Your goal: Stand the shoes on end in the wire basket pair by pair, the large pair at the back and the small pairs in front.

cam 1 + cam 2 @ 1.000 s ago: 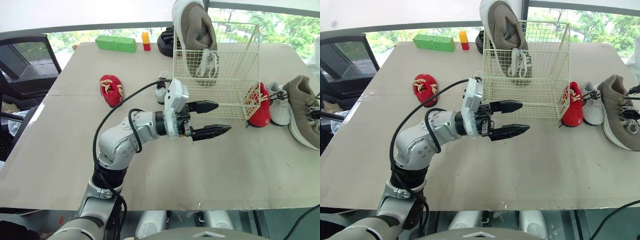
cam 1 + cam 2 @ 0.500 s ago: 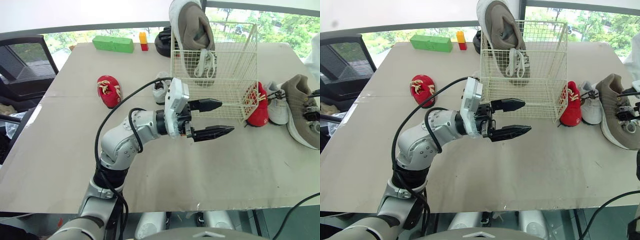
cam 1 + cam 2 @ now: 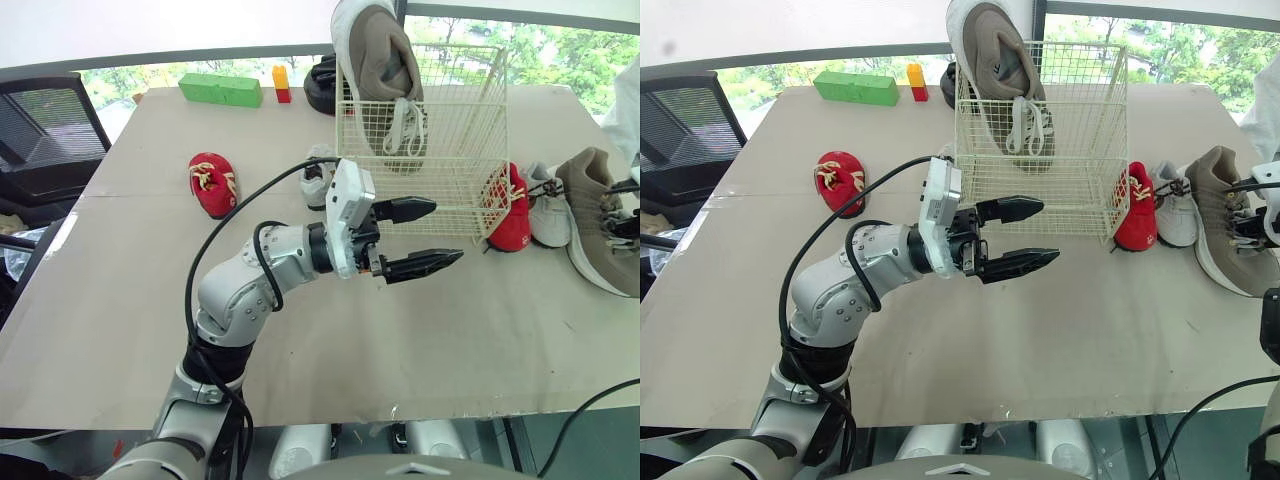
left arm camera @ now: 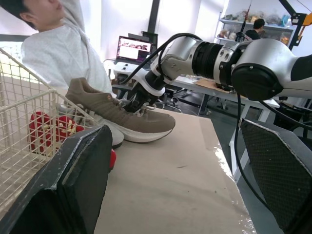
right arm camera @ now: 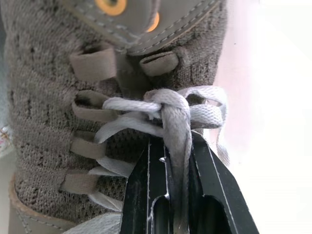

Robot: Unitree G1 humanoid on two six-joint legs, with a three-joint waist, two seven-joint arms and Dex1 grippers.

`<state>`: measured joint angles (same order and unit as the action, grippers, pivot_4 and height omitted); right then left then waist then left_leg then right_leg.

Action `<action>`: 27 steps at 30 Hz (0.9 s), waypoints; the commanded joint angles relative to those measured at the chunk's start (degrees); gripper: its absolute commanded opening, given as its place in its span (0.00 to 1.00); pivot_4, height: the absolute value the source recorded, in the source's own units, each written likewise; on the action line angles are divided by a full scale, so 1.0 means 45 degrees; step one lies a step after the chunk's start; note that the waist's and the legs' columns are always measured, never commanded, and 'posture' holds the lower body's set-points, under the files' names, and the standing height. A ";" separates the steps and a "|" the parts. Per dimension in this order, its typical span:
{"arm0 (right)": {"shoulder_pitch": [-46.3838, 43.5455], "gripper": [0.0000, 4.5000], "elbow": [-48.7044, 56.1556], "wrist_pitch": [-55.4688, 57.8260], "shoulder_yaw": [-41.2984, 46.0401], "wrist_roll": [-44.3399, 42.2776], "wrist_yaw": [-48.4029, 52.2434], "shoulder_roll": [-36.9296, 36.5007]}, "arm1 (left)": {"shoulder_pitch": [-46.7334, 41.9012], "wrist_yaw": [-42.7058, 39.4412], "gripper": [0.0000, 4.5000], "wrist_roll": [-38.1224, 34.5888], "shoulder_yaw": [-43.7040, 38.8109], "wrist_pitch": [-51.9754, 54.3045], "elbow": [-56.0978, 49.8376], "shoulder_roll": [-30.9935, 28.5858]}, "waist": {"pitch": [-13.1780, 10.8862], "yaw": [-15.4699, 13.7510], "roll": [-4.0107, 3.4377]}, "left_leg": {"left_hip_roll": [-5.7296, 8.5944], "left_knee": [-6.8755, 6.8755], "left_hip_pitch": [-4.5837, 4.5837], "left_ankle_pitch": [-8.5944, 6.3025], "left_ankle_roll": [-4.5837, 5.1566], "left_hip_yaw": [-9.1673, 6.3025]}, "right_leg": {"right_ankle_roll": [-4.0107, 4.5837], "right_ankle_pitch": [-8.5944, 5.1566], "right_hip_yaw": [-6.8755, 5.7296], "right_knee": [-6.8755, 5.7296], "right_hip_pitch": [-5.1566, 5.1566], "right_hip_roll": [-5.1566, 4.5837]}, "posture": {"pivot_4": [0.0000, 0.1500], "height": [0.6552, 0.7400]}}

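While it hovers before the basket (image 3: 450,180), left gripper (image 3: 448,232): fingers spread wide, empty, elbow bent, forearm reaching across the table (image 3: 480,330).
Basket: one big shoe (image 3: 385,60) on end at the back.
Tan shoe (image 3: 600,220): flat on the table, right of the basket; soft knit, likely light.
Right gripper (image 5: 170,146): pinched tight on its lace (image 5: 175,117). Floppy hold, so the shoe would probably dangle; the collar looks firmer.

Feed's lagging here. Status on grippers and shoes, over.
Left gripper open, empty, in front of wire basket. Right gripper shut on laces of loose large shoe. Other large shoe upright in basket. Small shoes outside.
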<state>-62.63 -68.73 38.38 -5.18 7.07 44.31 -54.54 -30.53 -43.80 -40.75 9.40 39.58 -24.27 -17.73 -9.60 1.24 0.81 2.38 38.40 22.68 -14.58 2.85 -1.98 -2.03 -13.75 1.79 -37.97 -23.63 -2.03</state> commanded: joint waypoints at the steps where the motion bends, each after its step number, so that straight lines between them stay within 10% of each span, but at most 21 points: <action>1: -0.0087 0.01 0.0794 0.0575 0.1546 -0.1077 -0.0503 -0.0470 | -0.0009 0.0035 1.00 -0.0175 -0.0277 -0.0316 -0.0417 0.0061 | -0.0005 -0.0008 -0.0008 | 0.0000 -0.0001 0.0001 0.0000 0.0000 0.0000 | 0.0000 0.0000 -0.0001 0.0001 0.0000 0.0000 | 1.00 1.00; 18: 0.4475 0.01 1.2273 0.4585 0.8792 -0.5067 -0.3154 -0.0909 | -0.0232 -0.0700 1.00 0.0006 -0.0208 -0.0963 0.0605 0.0200 | -0.0025 -0.0173 -0.0116 | 0.0005 -0.0007 0.0026 -0.0028 0.0052 0.0005 | -0.0008 0.0001 0.0000 0.0002 -0.0013 -0.0004 | 1.00 1.00; 27: 0.3010 0.01 1.5513 0.5722 0.9933 -0.6877 -0.4860 0.1100 | -0.0019 -0.0748 1.00 0.0043 -0.0363 -0.1189 0.0668 0.0086 | -0.0023 -0.0101 -0.0124 | 0.0001 -0.0008 0.0021 -0.0030 0.0058 0.0008 | -0.0013 0.0003 0.0006 -0.0002 -0.0014 -0.0002 | 1.00 1.00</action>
<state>-45.09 -3.97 65.03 36.82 -21.07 24.16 -49.27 -30.62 -47.21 -40.60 8.98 35.70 -19.94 -17.36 -9.71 0.79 0.25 2.39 38.37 22.78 -14.72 3.11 -1.94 -2.09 -13.74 1.81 -37.98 -23.70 -2.05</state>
